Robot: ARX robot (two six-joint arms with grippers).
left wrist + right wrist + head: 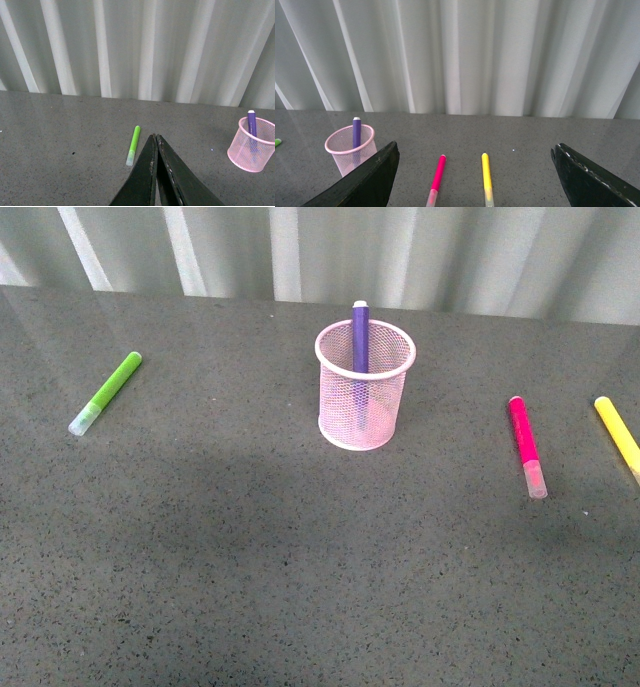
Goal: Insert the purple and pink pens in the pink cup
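Observation:
The pink cup (363, 387) stands upright in the middle of the table, with the purple pen (360, 338) upright inside it, leaning on the far rim. The pink pen (525, 444) lies flat to the cup's right, clear cap toward me. Neither gripper shows in the front view. In the left wrist view my left gripper (154, 136) is shut with nothing in it; the cup (253, 146) and purple pen (252, 123) are off to one side. My right gripper (475, 151) is open wide, and the pink pen (437, 174) lies ahead between its fingers, beside the cup (350, 151).
A lime-green marker (106, 392) lies at the table's left and also shows near the left gripper's tips in the left wrist view (133, 145). A yellow marker (618, 435) lies at the right edge, next to the pink pen. A pleated white curtain (320, 252) backs the table.

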